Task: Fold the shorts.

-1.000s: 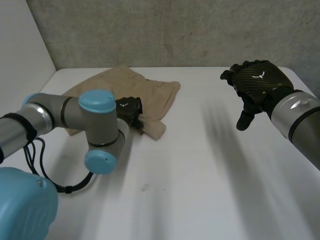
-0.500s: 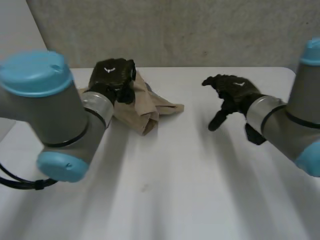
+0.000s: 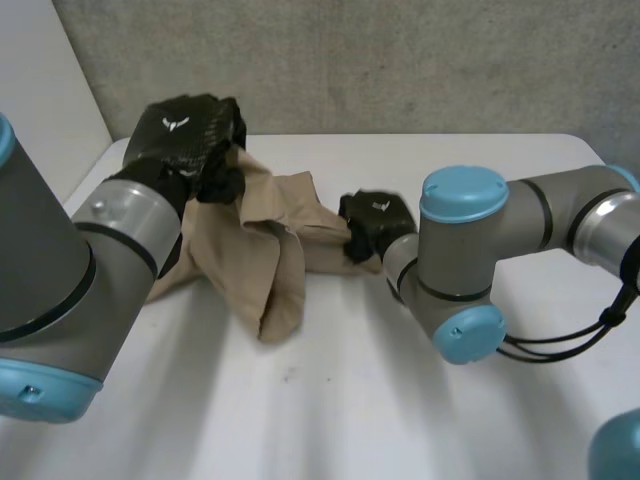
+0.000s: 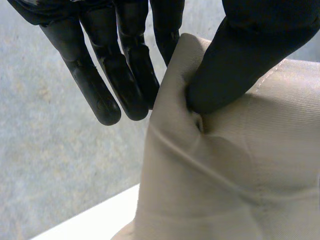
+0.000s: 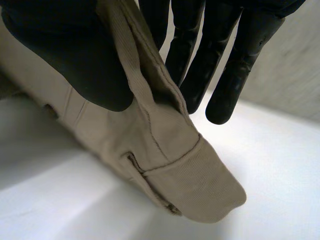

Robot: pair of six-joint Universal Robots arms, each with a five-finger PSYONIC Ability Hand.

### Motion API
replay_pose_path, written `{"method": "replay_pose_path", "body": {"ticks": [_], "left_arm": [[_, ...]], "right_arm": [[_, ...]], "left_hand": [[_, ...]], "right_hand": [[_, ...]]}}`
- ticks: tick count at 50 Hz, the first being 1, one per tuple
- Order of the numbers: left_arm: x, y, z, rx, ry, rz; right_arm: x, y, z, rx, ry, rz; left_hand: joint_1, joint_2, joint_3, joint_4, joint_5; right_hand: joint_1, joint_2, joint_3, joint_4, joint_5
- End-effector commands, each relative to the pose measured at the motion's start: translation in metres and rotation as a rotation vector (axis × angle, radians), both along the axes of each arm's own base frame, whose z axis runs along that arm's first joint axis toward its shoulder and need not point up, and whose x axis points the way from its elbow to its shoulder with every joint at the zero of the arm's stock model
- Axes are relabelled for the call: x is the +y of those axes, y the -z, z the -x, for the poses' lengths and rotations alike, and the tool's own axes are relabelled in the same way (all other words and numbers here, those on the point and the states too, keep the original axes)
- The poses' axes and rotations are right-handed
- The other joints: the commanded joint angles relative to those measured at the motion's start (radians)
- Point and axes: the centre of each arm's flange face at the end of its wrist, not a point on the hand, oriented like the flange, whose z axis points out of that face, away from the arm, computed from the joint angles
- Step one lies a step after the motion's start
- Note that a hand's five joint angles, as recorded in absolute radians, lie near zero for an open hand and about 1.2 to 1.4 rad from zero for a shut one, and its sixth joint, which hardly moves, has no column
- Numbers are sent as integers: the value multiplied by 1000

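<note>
The tan shorts [image 3: 262, 262] hang crumpled over the back left of the white table [image 3: 330, 400], lifted at two places. My left hand [image 3: 185, 140] holds their upper left part in the air; in the left wrist view its thumb [image 4: 240, 55] pinches the cloth [image 4: 235, 170] against the fingers [image 4: 125, 65]. My right hand [image 3: 375, 222] grips the shorts' right end near the table; in the right wrist view the thumb [image 5: 65, 55] and fingers [image 5: 210, 55] clamp the waistband [image 5: 165, 150]. A loose leg droops toward the table's middle.
A grey wall [image 3: 400, 60] runs behind the table and a white panel [image 3: 45, 90] stands at the left. My right arm's elbow [image 3: 460, 270] bends across the table just right of the shorts.
My left hand has risen and come forward with the shorts pinched in it. My right hand has swung left and down from the air and closed on the shorts' right end.
</note>
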Motion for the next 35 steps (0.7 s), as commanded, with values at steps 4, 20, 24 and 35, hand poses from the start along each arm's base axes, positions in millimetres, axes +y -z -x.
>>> {"method": "replay_pose_path", "body": {"ticks": [4, 20, 24, 35], "left_arm": [[-4, 54, -28, -100, -76, -158], [39, 50, -73, 56, -189, -381], [61, 51, -81, 179, -212, -486], [100, 66, -89, 227, -232, -687]], "right_arm": [[14, -58, 11, 258, -35, 395], [49, -86, 18, 411, -27, 471], [51, -88, 18, 413, -23, 475], [83, -98, 2, 417, -50, 524]], "left_hand": [[-721, -736, -736, -736, -762], [-886, -901, -901, -901, -927], [-875, -889, -890, -890, -915], [-848, -862, -863, -863, -889]], "right_hand": [[437, 224, 227, 218, 249], [437, 224, 227, 218, 249], [437, 224, 227, 218, 249], [437, 224, 227, 218, 249]]}}
